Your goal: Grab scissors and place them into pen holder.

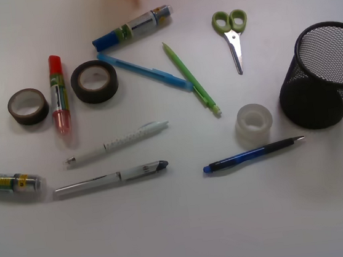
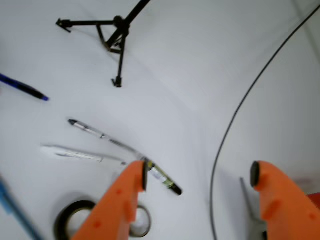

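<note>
Scissors (image 1: 232, 35) lie flat in the upper right of the front view, green loops toward the top edge, blades closed and pointing down-frame. Pen holder (image 1: 322, 74) stands upright at the right edge, near the scissors but apart, slightly lower. Clear tape roll (image 1: 254, 123) sits just left of its base; blue-black pen (image 1: 253, 154) lies below that. Green pen (image 1: 192, 79) runs diagonally left of the scissors, crossing the tip of the light blue pen (image 1: 145, 72).

Gripper (image 2: 199, 176) shows in the front view only as an orange sliver at top centre, well apart from the scissors, up and left of them. Wrist view: orange fingers (image 2: 125, 200) spread wide, nothing between them. Scissors can't be made out there.
</note>
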Available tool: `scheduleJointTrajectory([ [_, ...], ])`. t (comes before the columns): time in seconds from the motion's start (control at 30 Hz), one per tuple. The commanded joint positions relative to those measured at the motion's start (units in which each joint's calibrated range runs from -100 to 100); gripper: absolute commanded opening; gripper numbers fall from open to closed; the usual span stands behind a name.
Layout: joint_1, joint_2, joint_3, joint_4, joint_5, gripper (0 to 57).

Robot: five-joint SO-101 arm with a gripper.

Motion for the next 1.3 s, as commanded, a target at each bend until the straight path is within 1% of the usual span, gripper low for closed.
scheduleJointTrajectory([
  [0.0, -0.7, 18.95, -10.17, 8.44, -8.79, 23.7],
  [0.13, -5.11, 28.05, -12.89, 23.84, -20.81, 23.7],
  [0.3, -14.75, 30.51, -12.43, 34.43, -32.43, 23.7],
  [0.47, -24.47, 30.94, -10.62, 37.49, -41.95, 23.7],
  [0.6, -32.55, 32.89, -5.73, 33.11, -48.11, 23.7],
  [0.73, -38.9, 39.95, -4.01, 27.08, -50.65, 23.7],
  [0.87, -42.72, 48.62, -7.36, 25.85, -51.97, 23.7],
  [1.1, -45.71, 62.3, -16.15, 25.5, -51.77, 23.7],
  [1.27, -46.16, 69.78, -19.68, 25.33, -51.28, 23.6],
])
